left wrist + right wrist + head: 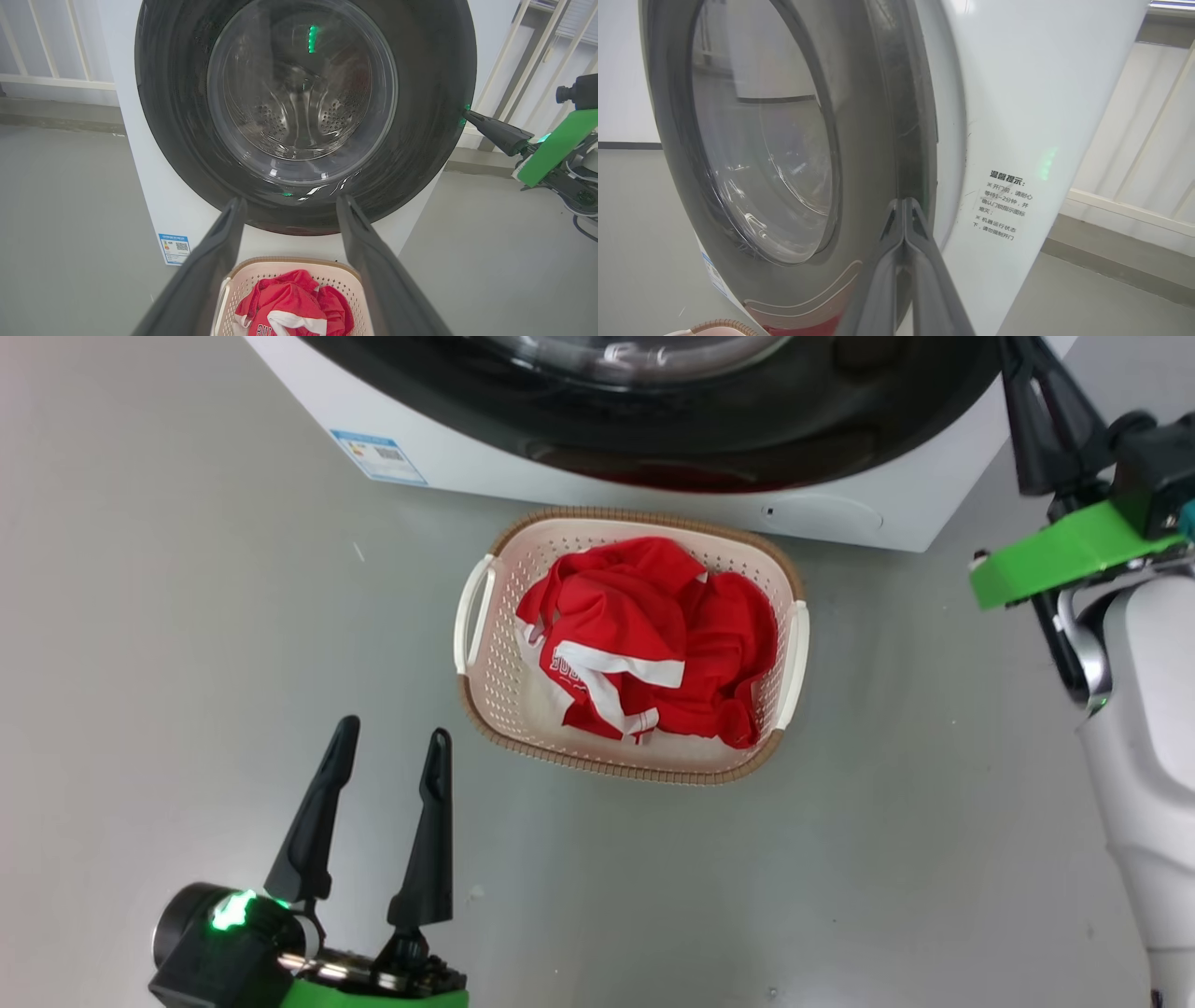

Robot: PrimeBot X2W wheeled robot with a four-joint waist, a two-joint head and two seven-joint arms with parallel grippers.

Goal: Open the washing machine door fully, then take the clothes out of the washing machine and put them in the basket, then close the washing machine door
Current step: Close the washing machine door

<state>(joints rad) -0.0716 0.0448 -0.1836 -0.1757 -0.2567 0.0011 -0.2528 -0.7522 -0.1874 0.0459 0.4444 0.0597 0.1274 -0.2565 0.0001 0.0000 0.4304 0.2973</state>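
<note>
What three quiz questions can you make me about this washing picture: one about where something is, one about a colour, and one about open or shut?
1. Where are the red clothes?
A. In the basket
B. Inside the drum
C. Spread on the floor

2. What colour is the wide ring of the washing machine door?
A. Blue
B. Black
C. Yellow

3. How is the left pincer?
A. Shut tight
B. Gripping cloth
C. Open and empty

Answers:
1 A, as the head view shows the red pile lying within the basket's woven-look rim.
2 B, as the left wrist view shows a glossy black ring around the clear glass.
3 C, as its two fingers stand apart with only floor between them.
</note>
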